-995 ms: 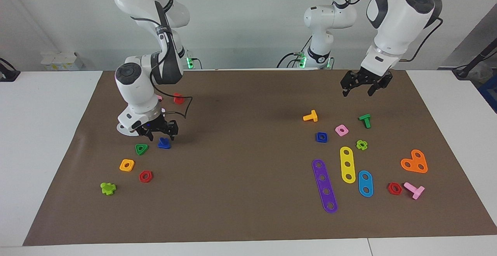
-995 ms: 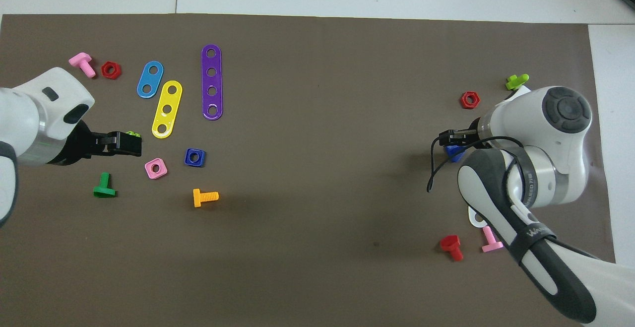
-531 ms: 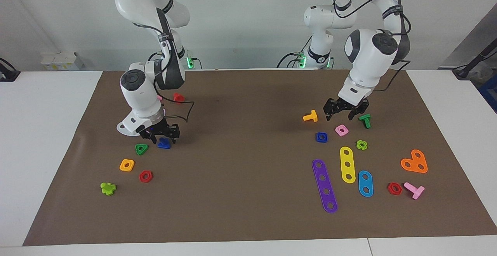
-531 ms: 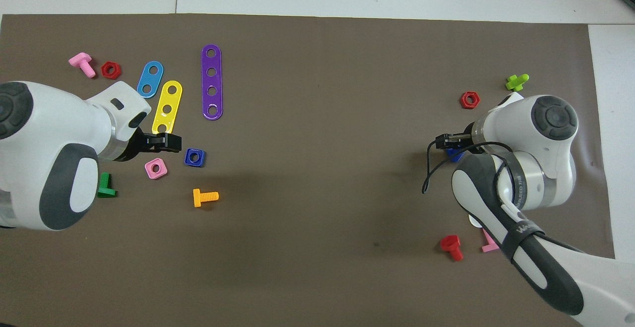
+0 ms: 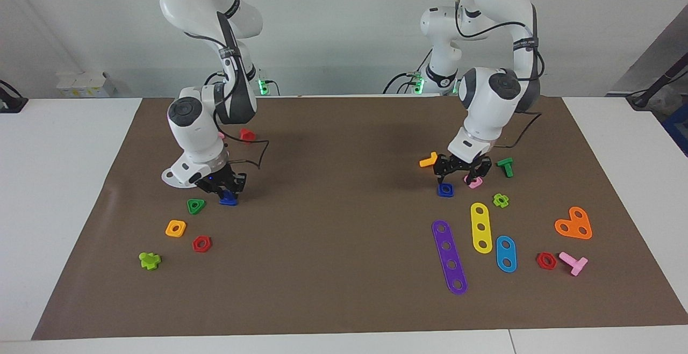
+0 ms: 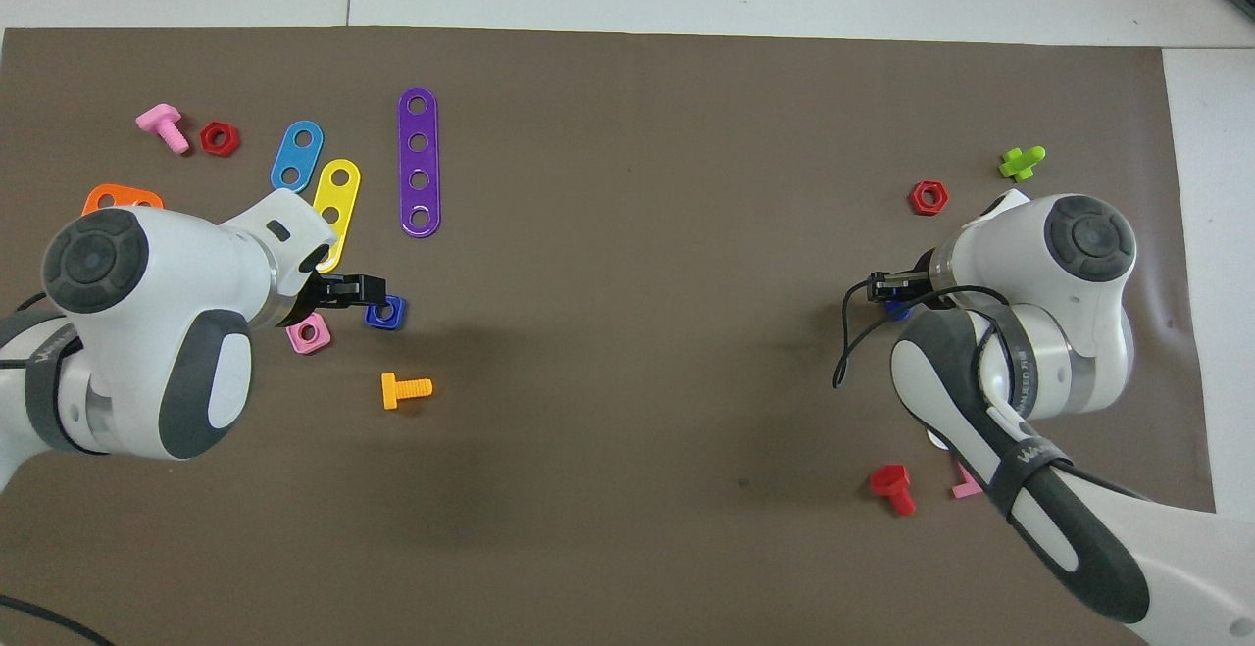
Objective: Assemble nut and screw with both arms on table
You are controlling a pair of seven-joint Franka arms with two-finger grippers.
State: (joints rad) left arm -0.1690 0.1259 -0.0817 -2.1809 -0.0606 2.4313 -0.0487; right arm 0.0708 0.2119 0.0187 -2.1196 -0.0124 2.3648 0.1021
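Right gripper [image 5: 221, 185] is low on the mat at the right arm's end, fingers astride the blue screw [image 5: 228, 199], which you can see resting on the mat just beside the green triangular piece [image 5: 196, 206]; can't tell if they've clamped it. Left gripper [image 5: 462, 168] hovers fingers apart just above the blue nut [image 5: 445, 189], pink nut [image 5: 474, 182] about a nut's width away from it.

facing: high, toward robots | overhead: steeply down | shared: brown mat [image 5: 344, 268]
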